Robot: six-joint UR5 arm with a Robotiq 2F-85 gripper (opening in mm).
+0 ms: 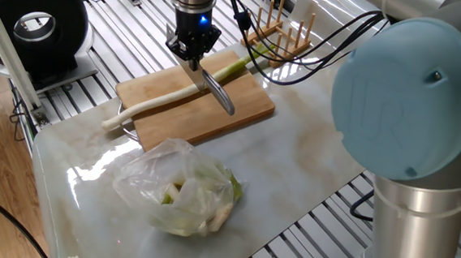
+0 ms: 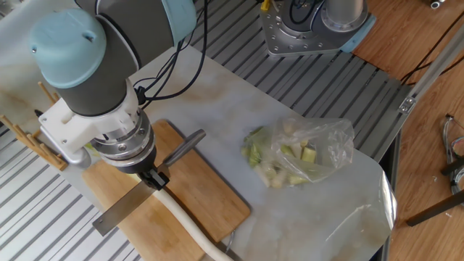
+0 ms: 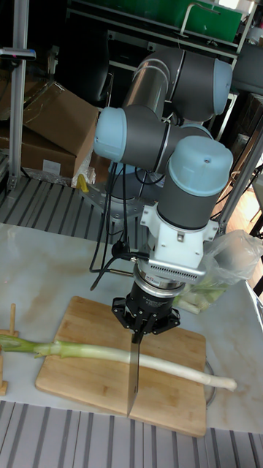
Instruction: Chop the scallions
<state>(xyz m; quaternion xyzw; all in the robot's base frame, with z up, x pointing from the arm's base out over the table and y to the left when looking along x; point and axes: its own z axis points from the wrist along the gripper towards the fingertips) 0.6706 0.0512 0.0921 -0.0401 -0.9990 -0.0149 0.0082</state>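
One long scallion (image 1: 159, 101) lies whole and aslant across the wooden board (image 1: 231, 117), its white end hanging over the board's edge onto the marble. It also shows as the scallion (image 2: 185, 221) and the scallion (image 3: 183, 368) in the other views. My gripper (image 1: 192, 53) hangs just over the stalk, shut on a knife (image 1: 217, 91). The gripper (image 2: 154, 177) grips the knife between its grey handle (image 2: 185, 143) and its blade (image 2: 123, 210). In the tall view the gripper (image 3: 144, 329) holds the blade (image 3: 133, 380) edge-on across the stalk; I cannot tell whether it touches.
A clear plastic bag (image 1: 185, 192) of pale green vegetable pieces lies on the marble slab (image 1: 293, 162) in front of the board. Behind the board stands a wooden peg rack (image 1: 282, 27). A black round device (image 1: 34, 22) sits at the back left. Cables trail from the wrist.
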